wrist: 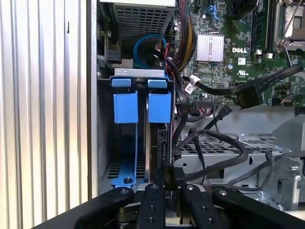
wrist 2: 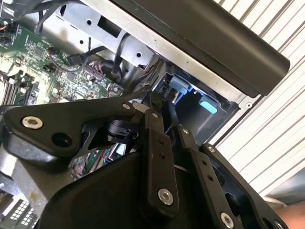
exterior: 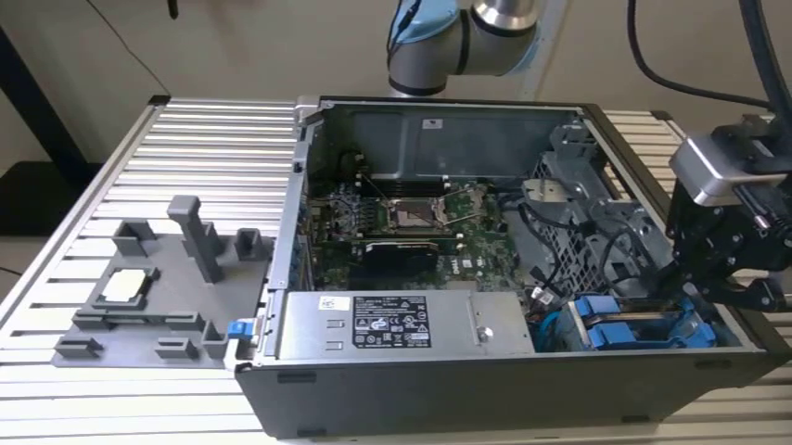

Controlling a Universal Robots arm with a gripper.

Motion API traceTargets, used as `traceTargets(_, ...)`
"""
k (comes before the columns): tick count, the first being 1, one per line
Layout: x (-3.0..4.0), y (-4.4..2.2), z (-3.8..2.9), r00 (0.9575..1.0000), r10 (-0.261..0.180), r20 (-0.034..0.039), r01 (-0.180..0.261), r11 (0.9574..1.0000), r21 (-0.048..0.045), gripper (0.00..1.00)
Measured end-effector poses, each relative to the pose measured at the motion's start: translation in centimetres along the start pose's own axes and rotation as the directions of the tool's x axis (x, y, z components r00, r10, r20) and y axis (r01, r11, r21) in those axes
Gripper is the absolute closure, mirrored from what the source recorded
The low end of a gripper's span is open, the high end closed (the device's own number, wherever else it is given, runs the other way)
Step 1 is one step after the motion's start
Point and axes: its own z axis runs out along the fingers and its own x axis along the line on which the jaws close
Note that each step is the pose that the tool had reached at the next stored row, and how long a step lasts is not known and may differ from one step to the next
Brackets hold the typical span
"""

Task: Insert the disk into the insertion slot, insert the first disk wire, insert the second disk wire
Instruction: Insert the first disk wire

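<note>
Here the claw (wrist: 172,185) is clenched on a small black plug (wrist: 174,175) right at the near end of the disk (wrist: 154,148). The disk stands on edge straight ahead of the claw, seated in the slot (wrist: 158,72). Just beside the disk, on the side away from the board (wrist: 228,52), sits a second blue carrier (wrist: 125,107), while loose black cables (wrist: 224,148) loop close by the claw's other flank over the grey cage (wrist: 248,152). Farther out lie the green board, the grey supply box (wrist: 138,19) past the disk's far end, and the ribbed table (wrist: 43,119) outside the case wall (wrist: 92,119).
</note>
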Motion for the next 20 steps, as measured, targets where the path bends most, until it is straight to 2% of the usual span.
traceTargets(9, 0.06, 0.01, 0.50, 1.0000, -0.001, 0.0000, 0.001, 1.0000, 0.0070, 0.81)
traceTargets(17, 0.08, 0.02, 0.71, 1.0000, -0.001, 0.0000, 0.001, 1.0000, 0.0071, 0.81)
traceTargets(20, 0.12, 0.04, 1.01, 1.0000, 0.000, 0.0002, 0.000, 1.0000, 0.0072, 0.81)
